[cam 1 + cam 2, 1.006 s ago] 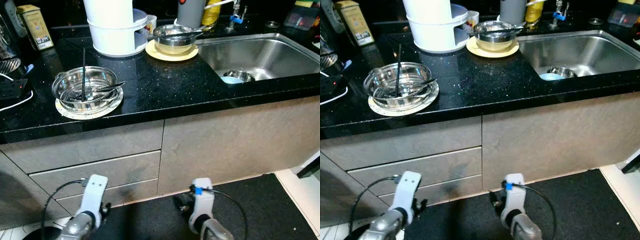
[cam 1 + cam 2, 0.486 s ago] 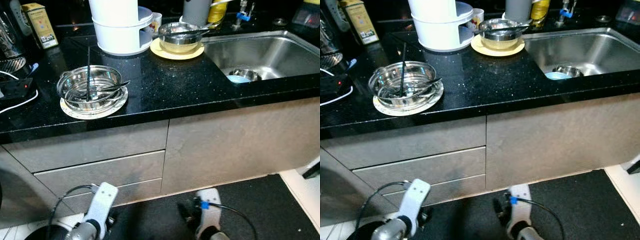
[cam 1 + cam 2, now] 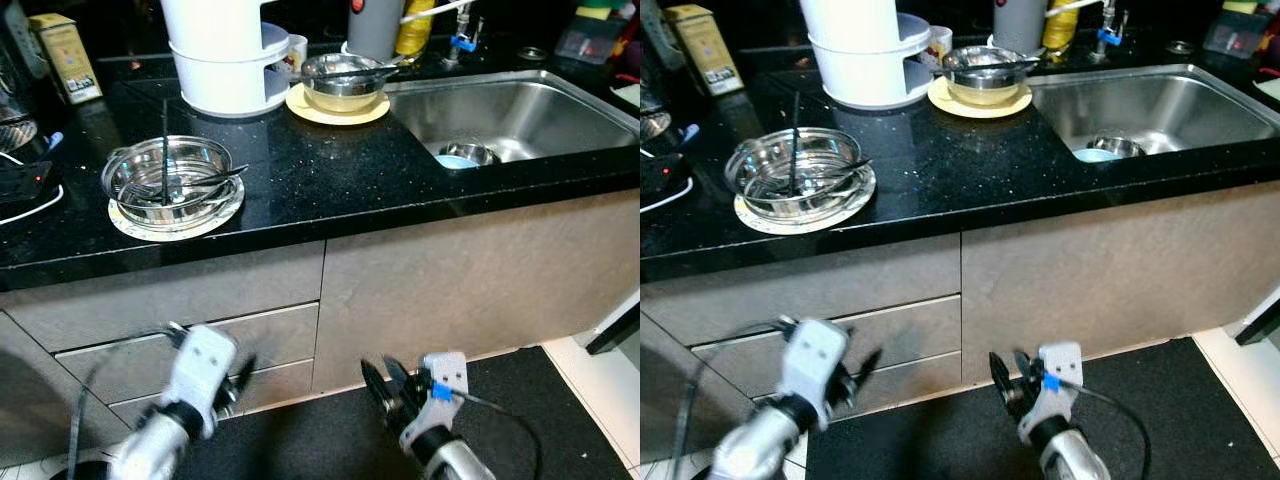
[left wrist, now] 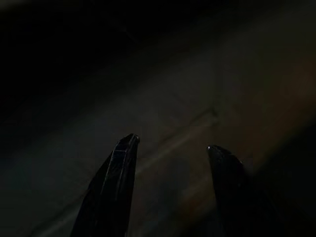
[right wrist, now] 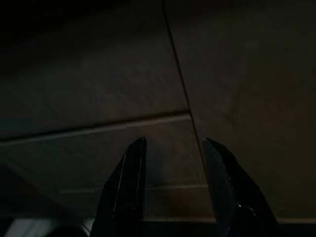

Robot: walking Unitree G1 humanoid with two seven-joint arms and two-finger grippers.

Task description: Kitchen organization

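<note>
A steel bowl [image 3: 168,172] holding black chopsticks [image 3: 165,140] sits on a pale plate [image 3: 176,221] at the left of the black counter [image 3: 330,170]. Further back, a second steel bowl [image 3: 343,76] rests on a yellow plate [image 3: 338,107] beside the sink [image 3: 520,105]. A small bowl [image 3: 466,153] lies in the sink near the drain. Both grippers hang low in front of the cabinet, below the counter. My left gripper [image 4: 172,145] is open and empty, facing the drawer fronts [image 3: 260,340]. My right gripper [image 3: 385,378] is open and empty too.
A tall white appliance [image 3: 222,55] stands at the back of the counter, with a yellow box [image 3: 62,55] to its left and bottles [image 3: 412,25] by the tap. A black power strip [image 3: 22,182] with a white cable lies at the far left. A dark mat [image 3: 520,420] covers the floor.
Both arms have swung up and forward towards the cabinet; the left one is blurred with motion. The head view has shifted slightly; nothing on the counter has moved.
</note>
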